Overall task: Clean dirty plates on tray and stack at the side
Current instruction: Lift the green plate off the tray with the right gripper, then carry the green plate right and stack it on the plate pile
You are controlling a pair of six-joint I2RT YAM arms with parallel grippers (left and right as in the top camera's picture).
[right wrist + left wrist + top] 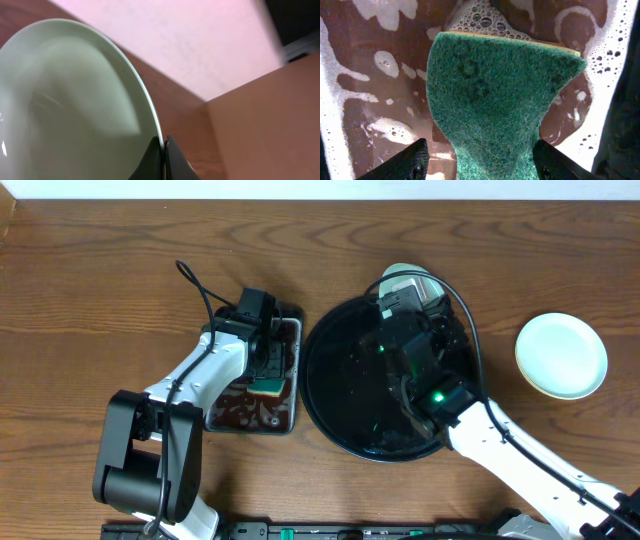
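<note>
We see the left hand (481,145) low over the small tray (225,415) at centre left of the overhead view. Its 2 fingers stand wide on either side of the green sponge (495,110), and the finger at lower left of the wrist view is clear of it. The sponge stands in brown soapy liquid. We judge it is parked there to soak up suds for wiping.

The right hand (162,142) is pinched shut on the rim of the mint plate (75,100), which is tilted at the upper edge of the black tray (305,375). An edge grip keeps the plate's face free for the sponge, and holding it over the tray would let drips fall there and not on the table (100,280). We cannot tell whether this plate carries any smear.

At the right of the overhead view 1 pale plate (561,355) lies well apart from the tray. We take that spot for the stack, though we cannot tell if more plates lie under it. The right part of the black tray is largely hidden by the right arm.
</note>
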